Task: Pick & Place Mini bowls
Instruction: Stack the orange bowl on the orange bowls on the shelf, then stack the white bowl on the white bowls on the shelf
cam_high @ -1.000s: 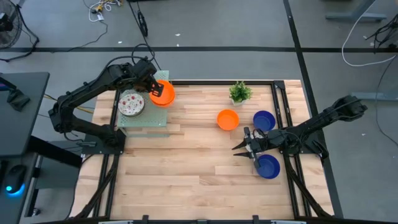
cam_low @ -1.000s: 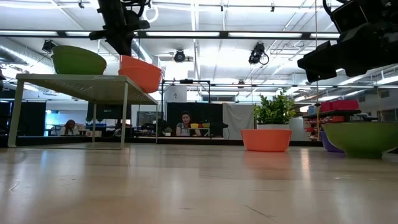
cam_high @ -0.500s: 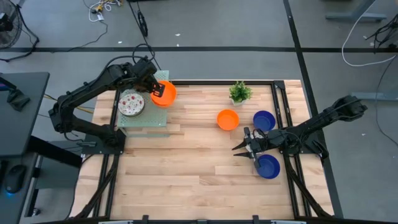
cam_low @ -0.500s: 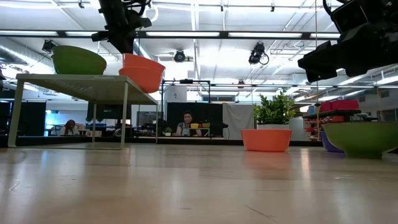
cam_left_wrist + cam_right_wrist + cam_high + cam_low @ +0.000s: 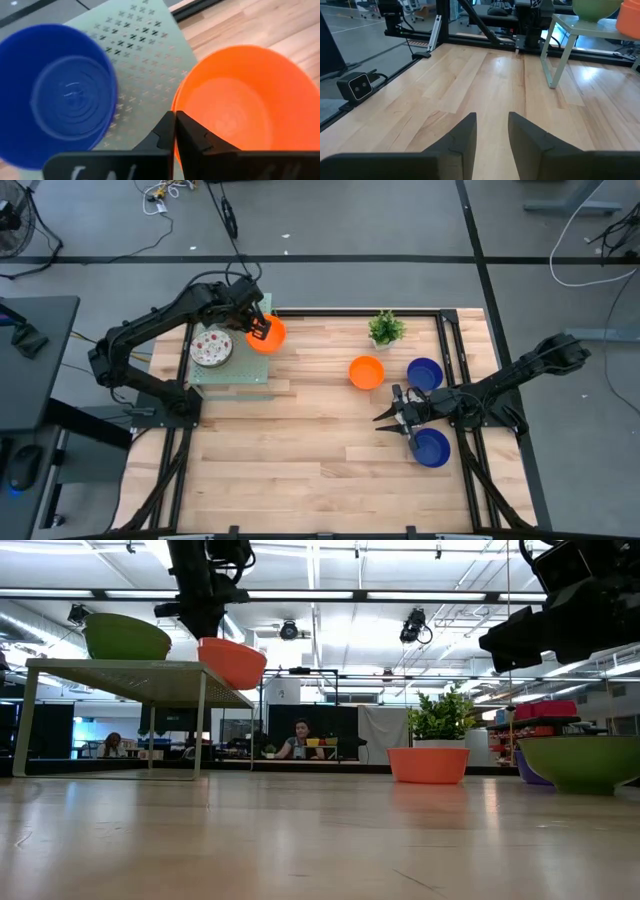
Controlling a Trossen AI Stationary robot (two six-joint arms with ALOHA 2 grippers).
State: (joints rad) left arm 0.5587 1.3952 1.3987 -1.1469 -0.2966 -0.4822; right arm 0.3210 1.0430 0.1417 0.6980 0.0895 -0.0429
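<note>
The overhead camera looks straight down on the whole pale wooden plank table point(image 5: 300, 440), taking in both dark arms and the grey floor around it. The low camera sits at table-top height and faces level across the boards into the room behind. Both views share the pale green perforated metal stand point(image 5: 232, 368) point(image 5: 130, 672) and the small green potted plant point(image 5: 385, 328) point(image 5: 443, 716). The left wrist camera hangs very near above that stand point(image 5: 145, 55), facing down onto it. The right wrist camera looks low along the table point(image 5: 485, 85) towards the stand point(image 5: 570, 30), far off.
</note>
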